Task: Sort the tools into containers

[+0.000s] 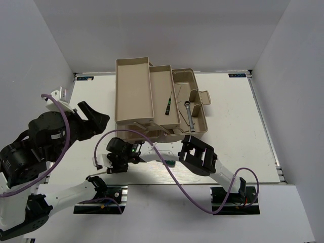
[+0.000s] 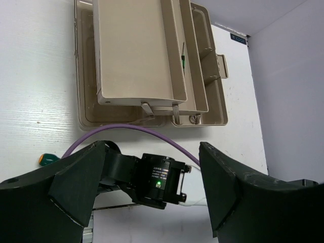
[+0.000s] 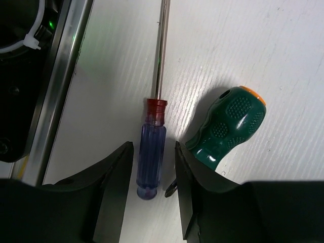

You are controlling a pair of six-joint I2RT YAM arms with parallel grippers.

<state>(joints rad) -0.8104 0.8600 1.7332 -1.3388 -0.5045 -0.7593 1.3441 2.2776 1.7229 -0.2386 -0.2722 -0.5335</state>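
A screwdriver with a clear blue handle, red collar and long steel shaft lies on the white table. My right gripper straddles its handle, open, with a narrow gap on each side. A stubby green screwdriver with an orange cap lies just right of it, its shaft under the right finger. The beige toolbox stands open at the back. A thin black-green screwdriver lies in its tray and a silver wrench in its base. My left gripper hovers open and empty at the left.
The right arm stretches across the near table in front of the toolbox, its purple cable looping over it. A metal rail runs just left of the blue screwdriver. White walls close in the table on three sides.
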